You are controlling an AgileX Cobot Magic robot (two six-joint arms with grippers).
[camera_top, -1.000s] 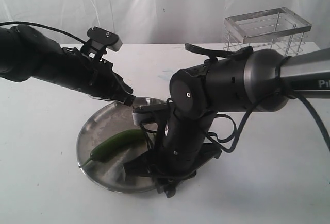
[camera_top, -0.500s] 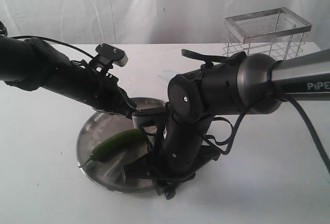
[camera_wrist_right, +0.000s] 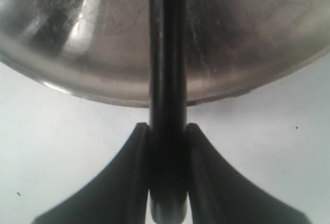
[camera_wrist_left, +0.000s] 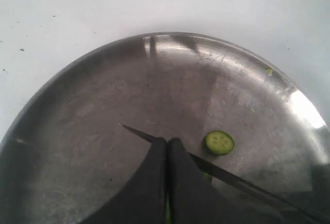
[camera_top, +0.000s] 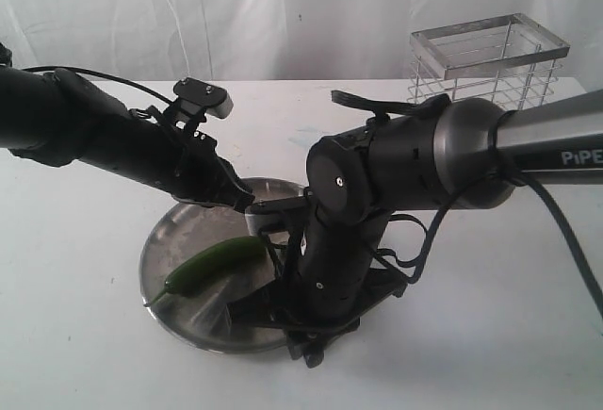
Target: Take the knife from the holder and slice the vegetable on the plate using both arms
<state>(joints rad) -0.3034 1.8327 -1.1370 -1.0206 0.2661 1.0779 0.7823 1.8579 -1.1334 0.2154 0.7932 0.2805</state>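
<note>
one black left arm [camera_top: 94, 137] and one black right arm [camera_top: 424, 165] make two robot arms in all. there is one white table [camera_top: 75, 335], one round steel plate [camera_top: 174, 236] and one wire holder [camera_top: 485, 57]. also one green vegetable [camera_top: 212, 264], one small cut slice [camera_wrist_left: 219, 142] and one knife [camera_wrist_right: 166, 54].

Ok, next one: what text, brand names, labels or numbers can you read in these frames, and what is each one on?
"PiPE": white letters on the right arm's grey sleeve in the exterior view, cut off by the picture's right edge.
Nothing else can be read. The plate, the holder and the knife show no markings in any view.
</note>
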